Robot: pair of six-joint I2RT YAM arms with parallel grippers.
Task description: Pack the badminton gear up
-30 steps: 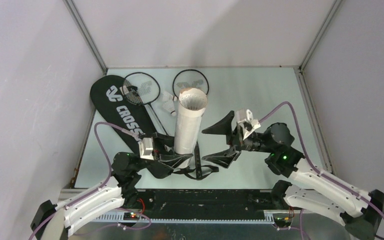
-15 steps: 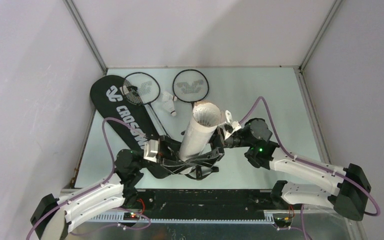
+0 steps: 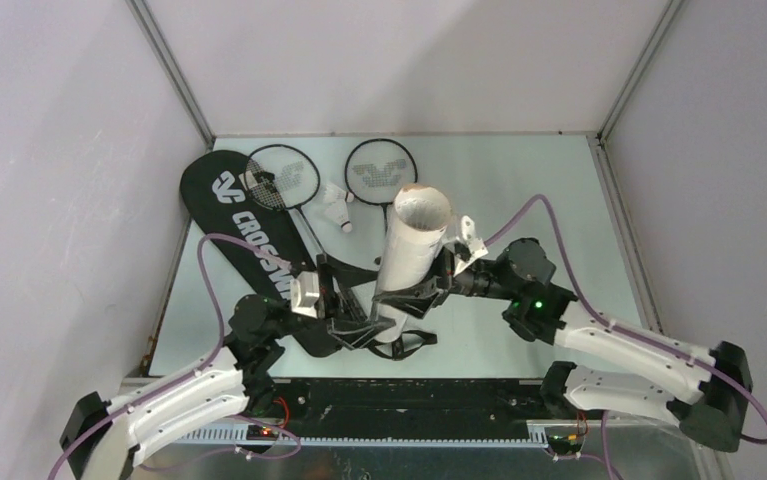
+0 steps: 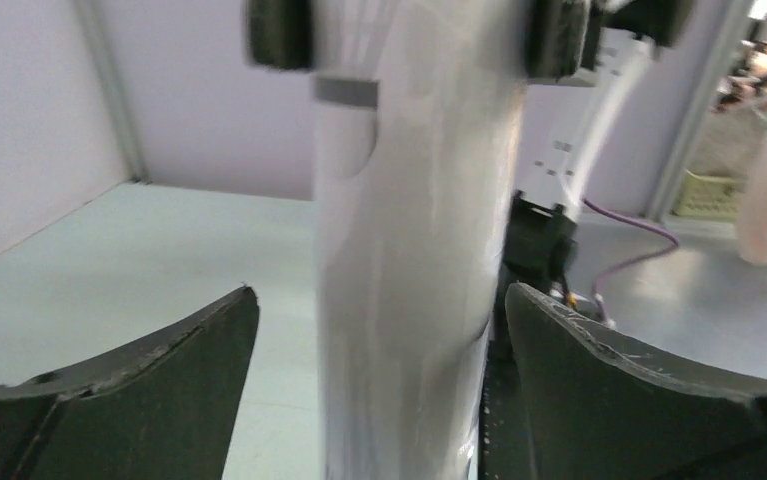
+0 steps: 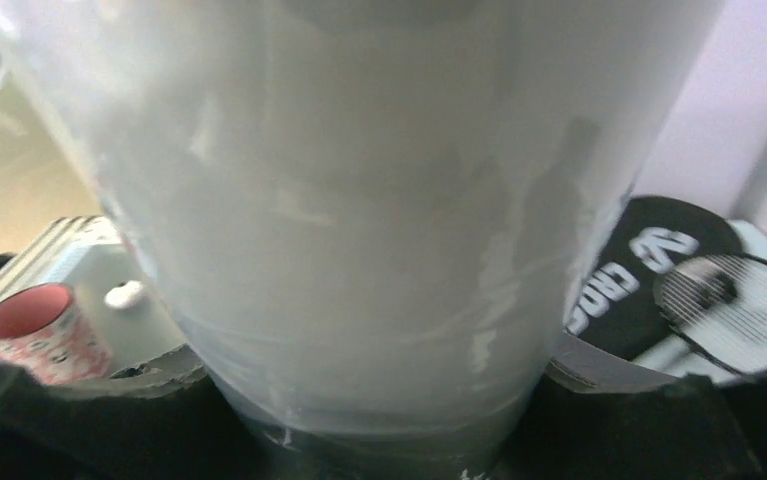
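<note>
The long white tube stands tilted, with its open top up and to the right. My right gripper is shut on its middle, and in the right wrist view the tube fills the space between the jaws. My left gripper is open around the tube's lower part; a gap shows on each side of the tube between the fingers. Two black rackets, white shuttlecocks and the black CROSSWAY bag lie at the back left.
The racket shafts and a black strap lie under the two grippers near the front edge. Grey walls close off the table on three sides. A pink mug shows beyond the table in the right wrist view.
My right gripper came in from the right and shut on the tube. My left gripper let go and opened. The tube's top swung to the right.
</note>
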